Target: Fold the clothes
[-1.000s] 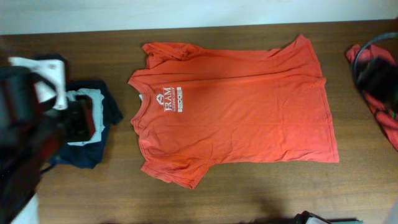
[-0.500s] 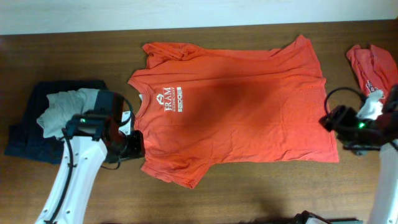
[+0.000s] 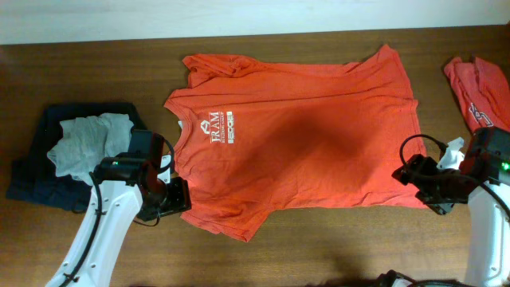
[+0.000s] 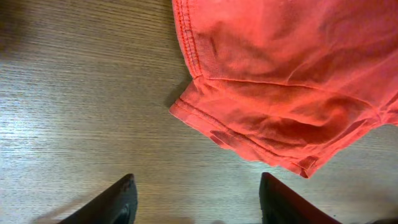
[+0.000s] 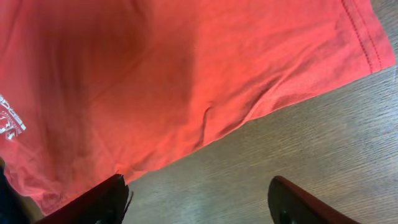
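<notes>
Both the left tool (image 4: 198,186) and right tool (image 5: 198,186) hang released and empty by the orange T-shirt (image 3: 303,135), flat mid-frame on the worktop (image 3: 319,255); the first fold likely needs its lower edge pinched.

Orange-red T-shirt (image 3: 303,135) lies spread flat; second T-shirt (image 3: 476,92) bunched far right
</notes>
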Controlling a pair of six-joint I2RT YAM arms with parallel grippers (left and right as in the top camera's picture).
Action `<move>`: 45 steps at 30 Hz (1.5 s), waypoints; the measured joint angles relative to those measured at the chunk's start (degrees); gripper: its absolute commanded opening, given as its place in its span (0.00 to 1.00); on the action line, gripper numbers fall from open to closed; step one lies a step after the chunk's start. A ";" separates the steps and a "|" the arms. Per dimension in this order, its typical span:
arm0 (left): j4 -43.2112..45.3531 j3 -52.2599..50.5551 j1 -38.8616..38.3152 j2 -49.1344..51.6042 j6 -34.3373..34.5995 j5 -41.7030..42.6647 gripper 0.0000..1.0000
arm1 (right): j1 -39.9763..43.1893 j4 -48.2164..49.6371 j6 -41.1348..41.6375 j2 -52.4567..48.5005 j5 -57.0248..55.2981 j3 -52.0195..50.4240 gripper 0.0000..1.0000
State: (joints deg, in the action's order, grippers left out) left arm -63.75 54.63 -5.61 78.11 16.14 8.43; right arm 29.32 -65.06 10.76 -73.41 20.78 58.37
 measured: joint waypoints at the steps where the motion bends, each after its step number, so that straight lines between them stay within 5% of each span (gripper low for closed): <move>1: 0.00 0.00 0.00 0.00 0.00 0.00 0.64 | 0.00 0.02 0.02 -0.46 -0.04 0.00 0.79; 18: 8.79 -8.35 0.00 0.00 3.17 0.20 0.75 | 0.00 1.60 0.00 -4.13 -2.78 -0.11 0.79; 22: 9.81 -8.37 0.00 0.11 4.24 0.22 0.72 | 0.00 1.95 0.02 -4.13 -2.80 -0.44 0.79; 24: 11.21 -8.35 0.00 0.96 5.03 0.39 0.60 | 0.00 2.75 -0.02 -4.13 -2.80 -1.29 0.79; 36: 15.69 -11.61 0.00 11.91 6.88 3.87 0.58 | 0.00 3.91 0.04 -4.13 -2.97 -3.85 0.79; 38: 16.46 -11.63 0.00 11.91 7.32 4.20 0.53 | 0.00 3.91 0.02 -4.13 -2.97 -3.85 0.79; 41: 19.80 -11.52 0.00 11.91 7.58 4.72 0.22 | 0.00 3.91 0.02 -4.13 -2.97 -3.87 0.79; 44: 20.94 -11.50 0.00 12.46 7.50 4.68 0.01 | 0.00 4.04 -0.02 -4.13 -2.97 -3.87 0.79; 45: 20.92 -11.52 0.04 12.52 7.23 4.68 0.01 | 0.00 4.17 0.02 -4.13 -2.99 -3.87 0.79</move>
State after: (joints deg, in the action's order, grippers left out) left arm -42.83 43.11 -5.56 90.63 23.38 13.10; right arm 29.32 -60.88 10.79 -77.54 17.78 54.50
